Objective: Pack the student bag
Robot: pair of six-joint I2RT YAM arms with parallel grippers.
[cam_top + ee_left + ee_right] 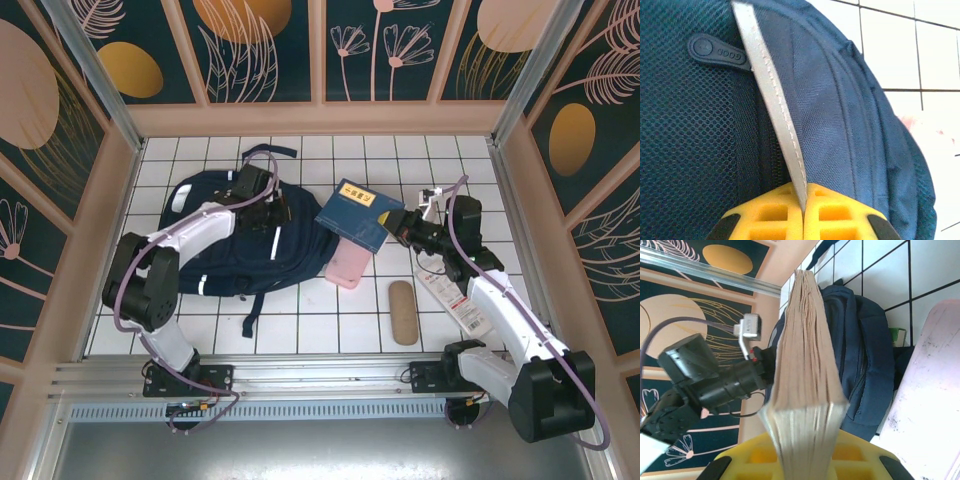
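The student bag (222,252), a navy-blue backpack, lies flat on the white tiled floor at the left. My left gripper (270,205) rests on the bag's upper right part. In the left wrist view it (805,192) is shut on the bag's (855,125) white reflective stripe (771,95). My right gripper (403,224) is shut on the corner of a thick blue book (355,213) with a yellow label, held over the bag's right edge. The right wrist view shows the book's page edges (807,355) pinched in that gripper (806,442), with the bag (862,340) behind.
A pink flat case (347,266) lies by the bag's right side, partly under the book. A brown oblong case (402,312) sits in front of it. A white-and-red packet (447,288) lies under the right arm. Panel walls ring the tiled floor.
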